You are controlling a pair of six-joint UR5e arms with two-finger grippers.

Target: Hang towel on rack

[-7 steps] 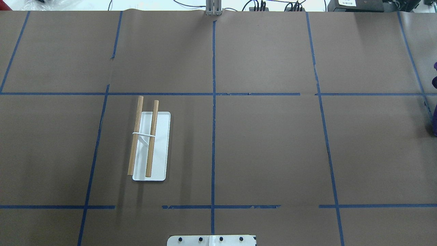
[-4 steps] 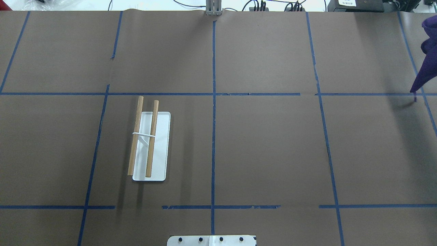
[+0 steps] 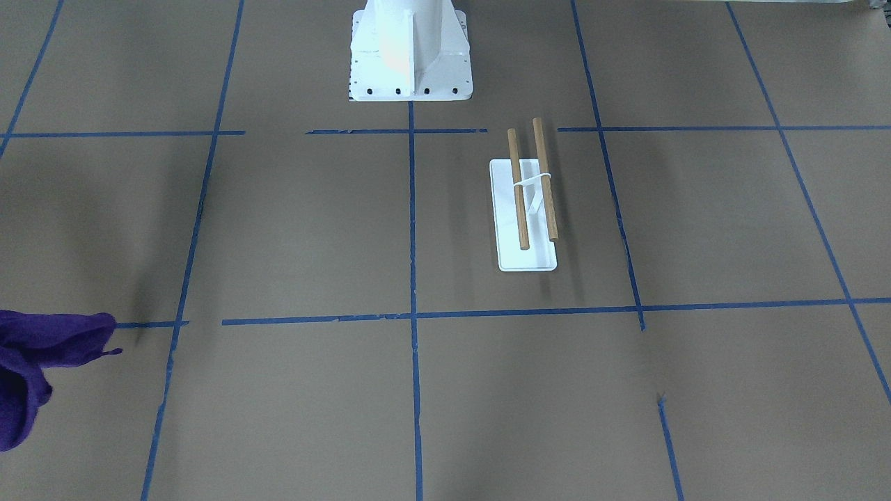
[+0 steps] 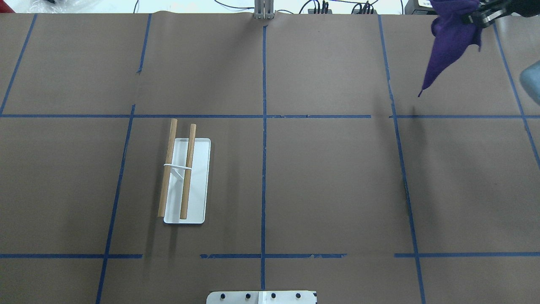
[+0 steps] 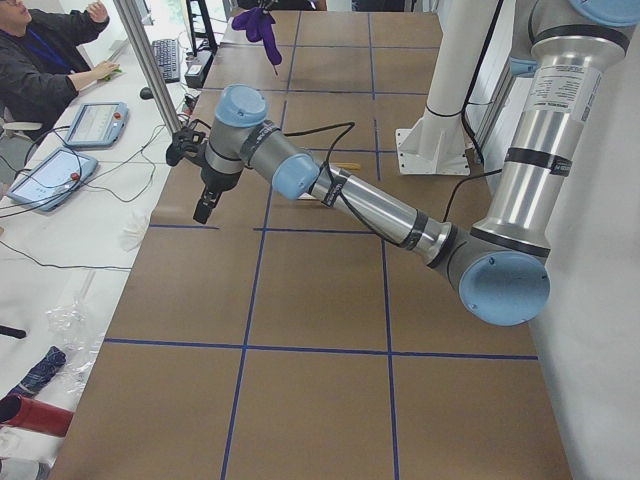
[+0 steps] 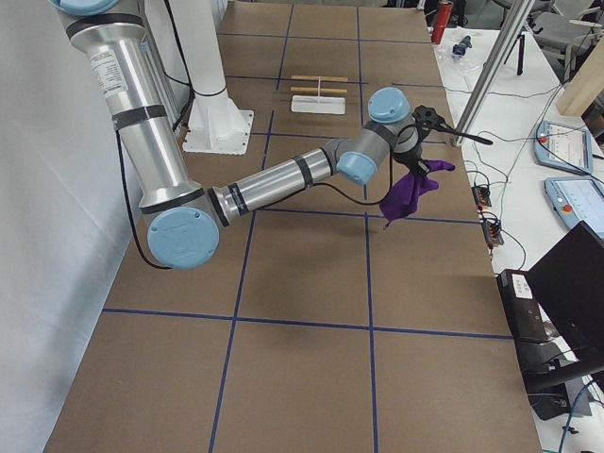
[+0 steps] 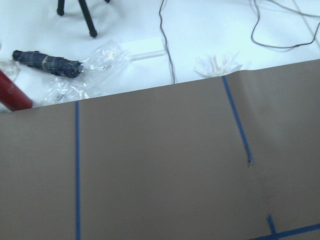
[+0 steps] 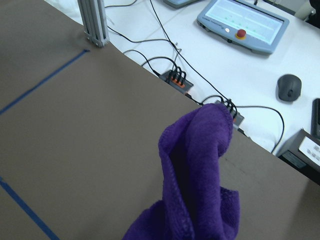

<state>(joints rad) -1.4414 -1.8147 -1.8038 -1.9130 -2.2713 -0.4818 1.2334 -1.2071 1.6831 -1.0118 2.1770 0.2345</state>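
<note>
Dangling from the right gripper (image 4: 469,17) — one towel (image 4: 447,42); one rack (image 4: 197,185) well apart.

Towel (image 4: 449,40) well right of rack (image 4: 187,177)

Brown paper cover (image 4: 329,177) with blue tape grid (image 4: 264,169). On white bench alongside: teach pendant (image 8: 243,25), mouse (image 8: 289,87), cable (image 7: 165,45), red cylinder (image 7: 12,95), folded umbrella (image 7: 47,63), crumpled plastic (image 7: 100,62).

The brown-papered table (image 4: 337,177), gridded with blue tape (image 4: 263,169), carries the rack (image 4: 187,177) on the robot's left half, and the white pedestal (image 3: 409,49)
</note>
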